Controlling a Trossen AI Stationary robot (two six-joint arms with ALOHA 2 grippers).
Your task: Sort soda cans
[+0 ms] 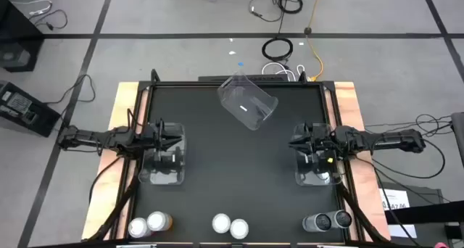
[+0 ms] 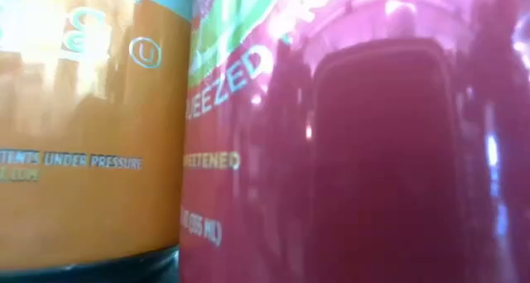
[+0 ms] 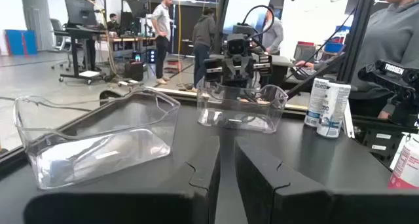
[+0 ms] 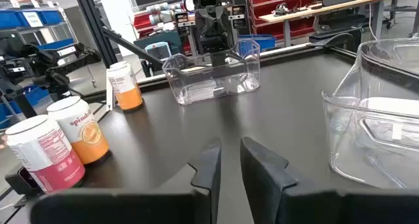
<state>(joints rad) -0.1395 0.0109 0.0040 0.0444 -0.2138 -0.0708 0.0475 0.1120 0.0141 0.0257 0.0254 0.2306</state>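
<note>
The soda cans stand in pairs along the table's near edge. The left pair (image 1: 148, 224) shows an orange side. The middle pair (image 1: 230, 225) is one orange can (image 2: 83, 126) and one red can (image 2: 356, 151), which fill the low view. The white and blue pair (image 1: 328, 221) stands at the right. My left gripper (image 1: 177, 139) is open above a clear bin (image 1: 161, 164) at the left and points toward the table's right. My right gripper (image 1: 293, 141) is open above a clear bin (image 1: 319, 172) at the right and points left. Neither touches anything.
A third clear bin (image 1: 246, 103) stands at an angle at the table's far middle. Bare black tabletop lies between the two arms. Cables lie on the floor beyond the far edge. People stand and walk in the room behind the table (image 3: 160, 27).
</note>
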